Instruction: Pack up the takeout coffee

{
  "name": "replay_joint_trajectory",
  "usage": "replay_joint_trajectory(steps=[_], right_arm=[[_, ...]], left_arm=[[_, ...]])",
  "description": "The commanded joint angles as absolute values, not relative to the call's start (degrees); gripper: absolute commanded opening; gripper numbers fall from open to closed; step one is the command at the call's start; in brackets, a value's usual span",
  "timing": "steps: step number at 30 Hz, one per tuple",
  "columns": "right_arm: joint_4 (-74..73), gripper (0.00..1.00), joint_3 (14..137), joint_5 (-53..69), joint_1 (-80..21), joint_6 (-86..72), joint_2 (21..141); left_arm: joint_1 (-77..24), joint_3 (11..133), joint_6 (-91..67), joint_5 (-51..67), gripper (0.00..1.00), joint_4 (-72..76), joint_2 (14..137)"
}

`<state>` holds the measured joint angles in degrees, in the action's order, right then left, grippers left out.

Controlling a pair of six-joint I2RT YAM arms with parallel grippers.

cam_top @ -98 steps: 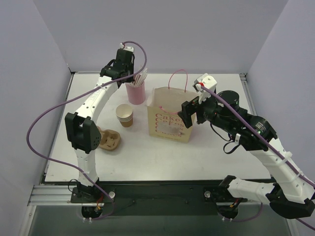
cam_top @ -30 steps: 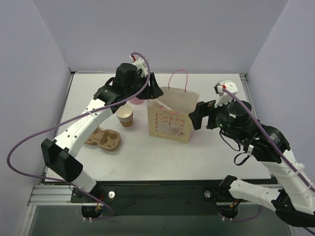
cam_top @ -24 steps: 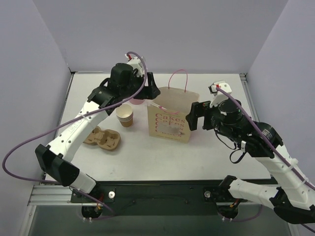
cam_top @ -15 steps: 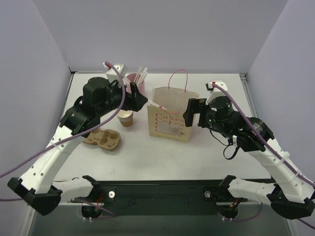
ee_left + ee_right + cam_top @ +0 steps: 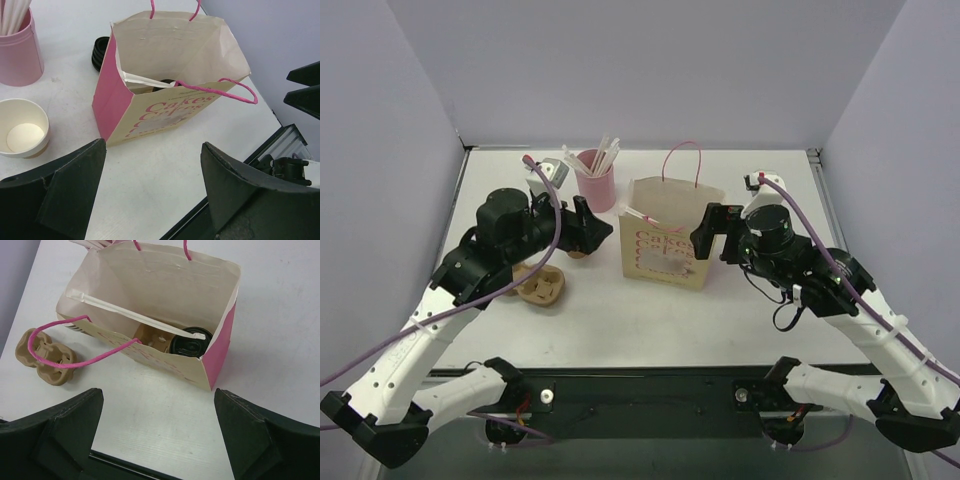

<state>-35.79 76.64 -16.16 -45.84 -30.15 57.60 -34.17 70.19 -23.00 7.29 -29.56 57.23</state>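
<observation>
White table (image 5: 720, 320), seen from above, with both arms reaching in from its near edge.

Left gripper (image 5: 152, 147): jaws spread wide and holding nothing, poised above the table just left of the bag.

Right gripper (image 5: 158, 395): jaws likewise spread and empty, close to the bag's right side and looking down into its mouth.

Bag (image 5: 665, 245): pink and cream, standing upright near the table's middle, top open, pink cord handles loose.

Carrier (image 5: 540, 285): brown pulp, lying on the table left of the bag.

Pink cup (image 5: 595, 185): holds white straws and stands behind and left of the bag.

Paper cup (image 5: 22, 127): open and empty, between the pink cup and the carrier.

Coffee (image 5: 189, 346): upright in another brown pulp carrier inside the bag, in the corner by its pink side wall, with only its black lid showing.

Straw (image 5: 125, 312): white, slanting across the bag's interior down to the lid.
</observation>
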Motion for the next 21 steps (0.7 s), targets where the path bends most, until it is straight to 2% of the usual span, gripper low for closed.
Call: replay_joint_trajectory(steps=[1, 21], right_arm=[[-30.8, 1.00, 74.5, -17.9, -46.3, -31.4, 53.5], [-27.7, 1.00, 71.5, -18.2, -46.5, -32.2, 51.8]], left_arm=[[-34.4, 71.3, -22.0, 6.3, 0.86, -25.6, 55.4], [-34.4, 70.9, -21.1, 4.7, 0.87, -25.8, 54.2]])
